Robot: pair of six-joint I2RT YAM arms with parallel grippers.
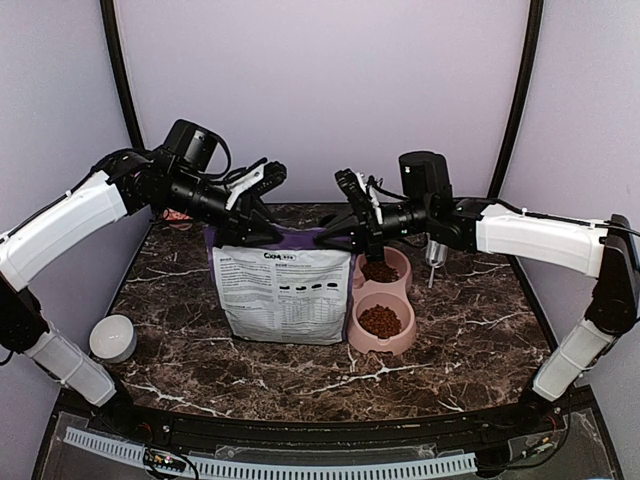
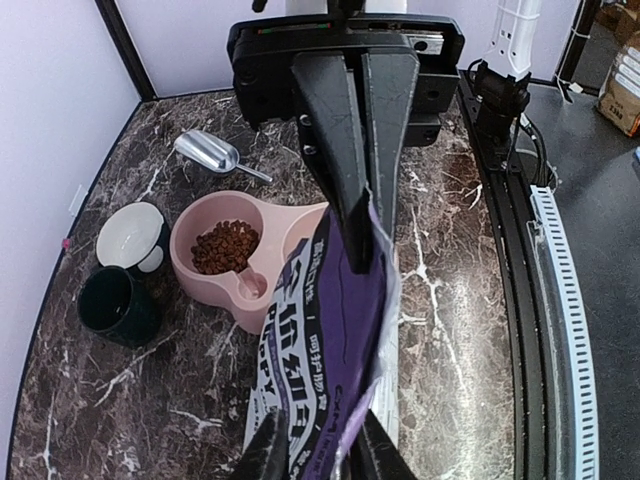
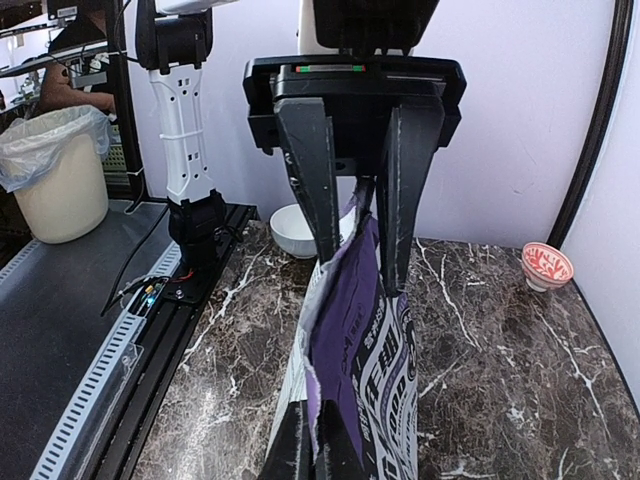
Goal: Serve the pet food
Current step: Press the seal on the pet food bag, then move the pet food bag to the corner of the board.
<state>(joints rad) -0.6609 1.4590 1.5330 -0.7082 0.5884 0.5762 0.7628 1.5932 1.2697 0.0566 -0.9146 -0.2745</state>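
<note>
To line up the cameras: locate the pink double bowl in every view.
Top external: pink double bowl right of centre, beside the bag.
Left wrist: left of centre, partly hidden by the bag.
Right wrist: not in view.
Shared landmark: the bag, in all three.

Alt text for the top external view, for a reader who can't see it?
The left gripper is closing on, and the right gripper pinches, the top edge of an upright purple-and-grey pet food bag on a dark marble table. Right of it, a pink double bowl holds kibble in both compartments.
</note>
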